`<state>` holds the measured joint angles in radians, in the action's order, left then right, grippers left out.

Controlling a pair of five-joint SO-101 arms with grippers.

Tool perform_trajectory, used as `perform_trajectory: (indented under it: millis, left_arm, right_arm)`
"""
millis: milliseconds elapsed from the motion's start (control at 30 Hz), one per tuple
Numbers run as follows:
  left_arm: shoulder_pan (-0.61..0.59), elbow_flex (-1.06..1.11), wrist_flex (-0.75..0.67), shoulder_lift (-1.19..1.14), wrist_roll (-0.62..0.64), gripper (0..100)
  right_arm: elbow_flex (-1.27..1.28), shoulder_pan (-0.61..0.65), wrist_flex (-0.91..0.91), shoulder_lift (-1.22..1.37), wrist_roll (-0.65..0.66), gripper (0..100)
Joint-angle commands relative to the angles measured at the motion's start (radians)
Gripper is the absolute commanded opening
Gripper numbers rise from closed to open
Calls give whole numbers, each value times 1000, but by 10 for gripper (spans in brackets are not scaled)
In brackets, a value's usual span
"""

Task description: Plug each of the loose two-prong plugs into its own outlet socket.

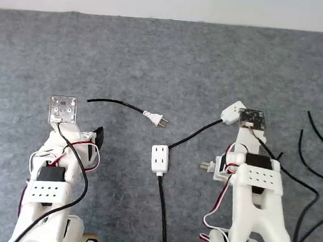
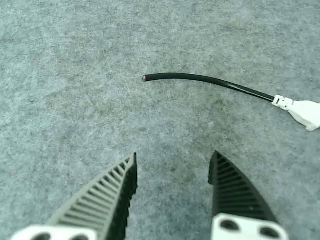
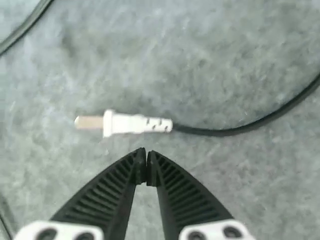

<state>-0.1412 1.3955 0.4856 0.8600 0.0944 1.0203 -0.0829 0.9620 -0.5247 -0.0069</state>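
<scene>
A white outlet strip (image 1: pixel 159 158) lies at the table's middle, its black cord running toward the near edge. One loose white two-prong plug (image 1: pixel 156 119) lies just beyond it, and its black cord (image 2: pixel 200 80) ends in a bare tip ahead of my left gripper (image 2: pixel 172 157). That gripper is open and holds nothing, hovering over bare carpet. My right gripper (image 3: pixel 146 152) is shut on nothing, its tips just short of a second white plug (image 3: pixel 125 124) lying flat. Beside the right arm lie a small plug (image 1: pixel 207 166) and a larger white outlet block.
Grey carpet (image 1: pixel 167 64) covers the table, with open room at the back. Several loose black cords (image 1: pixel 308 169) with white ends lie at the right edge. A black cord (image 1: pixel 194 135) runs between the outlet strip and the right arm.
</scene>
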Motion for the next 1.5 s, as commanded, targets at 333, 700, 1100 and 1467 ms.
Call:
perform_trajectory:
  millis: [333, 700, 1100, 1467]
  left_arm:
    - [-2, -28, -21, 6, -8, 225]
    - [-2, -28, -20, 6, -8, 225]
    - [-2, -28, -20, 8, -8, 225]
    - [-5, -28, -20, 8, -8, 225]
  right_arm:
    - [-107, 7, -87, 199, -37, 11]
    - [-330, -44, -54, 384, -40, 9]
    - [-354, -47, -71, 384, -114, 13]
    - [-370, -31, -19, 384, -361, 183]
